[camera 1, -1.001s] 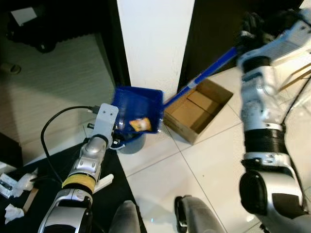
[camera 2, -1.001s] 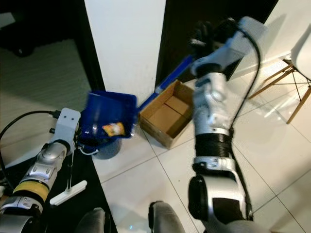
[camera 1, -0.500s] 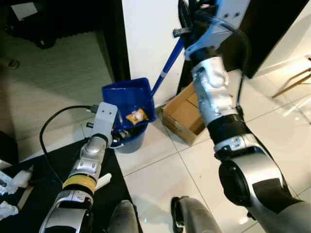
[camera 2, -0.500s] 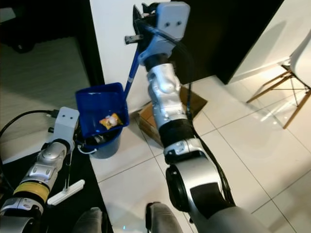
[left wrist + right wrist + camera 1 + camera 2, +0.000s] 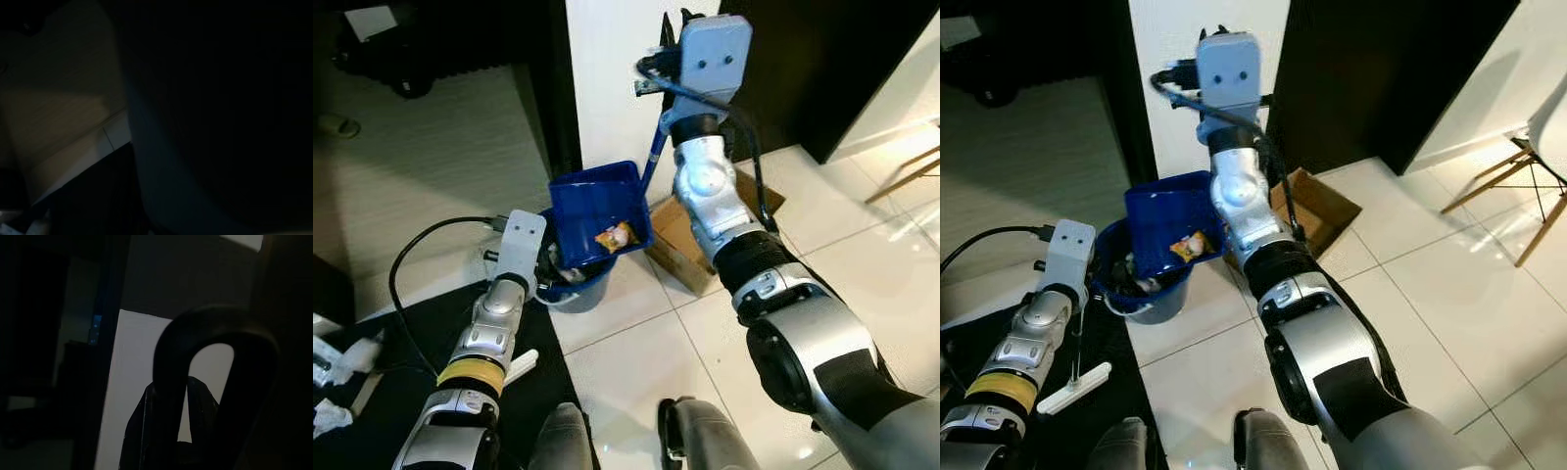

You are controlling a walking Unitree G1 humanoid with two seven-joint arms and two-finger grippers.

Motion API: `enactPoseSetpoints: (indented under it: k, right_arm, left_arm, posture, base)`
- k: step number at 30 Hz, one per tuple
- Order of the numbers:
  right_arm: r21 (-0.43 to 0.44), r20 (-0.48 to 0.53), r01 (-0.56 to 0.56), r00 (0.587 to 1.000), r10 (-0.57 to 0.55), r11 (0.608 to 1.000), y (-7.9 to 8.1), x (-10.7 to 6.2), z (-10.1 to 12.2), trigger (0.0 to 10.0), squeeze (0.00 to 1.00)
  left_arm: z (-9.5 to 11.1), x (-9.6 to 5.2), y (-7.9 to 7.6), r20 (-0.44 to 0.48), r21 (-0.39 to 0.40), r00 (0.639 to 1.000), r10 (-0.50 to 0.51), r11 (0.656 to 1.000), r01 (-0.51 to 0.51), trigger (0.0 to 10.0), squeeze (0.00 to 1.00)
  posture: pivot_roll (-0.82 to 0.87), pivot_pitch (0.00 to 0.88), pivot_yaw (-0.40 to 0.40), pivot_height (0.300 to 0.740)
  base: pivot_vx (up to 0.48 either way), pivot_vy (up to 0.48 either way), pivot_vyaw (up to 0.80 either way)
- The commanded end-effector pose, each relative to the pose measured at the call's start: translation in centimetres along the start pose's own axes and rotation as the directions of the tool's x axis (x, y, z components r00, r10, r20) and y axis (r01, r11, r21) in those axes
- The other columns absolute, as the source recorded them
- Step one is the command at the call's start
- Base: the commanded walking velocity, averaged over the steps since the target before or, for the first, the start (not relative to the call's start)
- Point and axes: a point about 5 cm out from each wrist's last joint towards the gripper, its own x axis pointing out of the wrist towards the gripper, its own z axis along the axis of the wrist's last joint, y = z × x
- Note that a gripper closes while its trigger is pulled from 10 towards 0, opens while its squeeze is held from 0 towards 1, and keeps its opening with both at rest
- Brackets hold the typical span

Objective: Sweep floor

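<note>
The right gripper (image 5: 664, 59) grips the long handle of a blue plastic dustpan (image 5: 600, 211) with an orange wrapper inside, tilted over a round blue bin (image 5: 570, 282); left gripper's fingers cannot be told

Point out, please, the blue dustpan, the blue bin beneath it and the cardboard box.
blue dustpan (image 5: 592, 201): left eye view, on its inner floor.
blue bin (image 5: 1157, 299): right eye view, on its outer wall.
cardboard box (image 5: 674, 227): left eye view, on its inner bottom.
</note>
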Motion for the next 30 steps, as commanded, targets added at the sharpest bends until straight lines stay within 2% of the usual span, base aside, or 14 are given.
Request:
enactPoseSetpoints:
  k: [1, 2, 6, 10, 24, 30]
  right_arm:
    - [0.008, 0.239, 0.016, 0.971, -0.018, 1.000, 1.9, 1.3, 4.2, 10.0, 0.00]
    - [0.008, 0.239, 0.016, 0.971, -0.018, 1.000, 1.9, 1.3, 4.2, 10.0, 0.00]
    - [-0.005, 0.311, 0.013, 0.950, -0.010, 1.000, 3.8, 0.9, 5.3, 10.0, 0.00]
    - [-0.012, 0.334, 0.000, 0.943, 0.004, 1.000, 5.0, 0.3, 5.5, 10.0, 0.00]
    - [0.018, 0.379, 0.005, 0.925, -0.011, 1.000, 6.4, -0.4, 6.3, 10.0, 0.00]
    - [0.050, 0.466, -0.085, 0.883, 0.052, 0.995, 8.4, -1.5, 7.9, 10.0, 0.00]
  left_arm:
    - [-0.9, -0.1, -0.9, -0.038, -0.042, 0.999, -0.030, 0.999, 0.028, 10.0, 0.00]
    - [-0.9, -0.1, -0.9, -0.038, -0.042, 0.999, -0.030, 0.999, 0.028, 10.0, 0.00]
    - [-0.9, -0.1, -1.0, -0.033, -0.046, 0.999, -0.030, 0.999, 0.028, 10.0, 0.00]
    - [-1.0, -0.3, -1.0, -0.034, -0.052, 0.999, -0.026, 0.998, 0.024, 10.0, 0.00]
    - [-1.2, -0.4, -0.9, -0.039, -0.058, 0.999, -0.020, 0.998, 0.017, 10.0, 0.00]
    - [-1.1, -0.3, -1.1, -0.036, -0.060, 0.999, -0.022, 0.998, 0.020, 10.0, 0.00]
  posture:
    - [-0.03, 0.077, -0.113, 0.740]
    - [-0.03, 0.077, -0.113, 0.740]
    - [-0.03, 0.075, -0.121, 0.740]
    - [-0.03, 0.076, -0.129, 0.740]
    - [-0.02, 0.078, -0.132, 0.740]
    - [-0.03, 0.079, -0.133, 0.740]
  base:
    - [0.000, 0.000, 0.00]
    - [0.000, 0.000, 0.00]
    - [0.000, 0.000, 0.00]
    - [0.000, 0.000, 0.00]
    - [0.000, 0.000, 0.00]
    - [0.000, 0.000, 0.00]
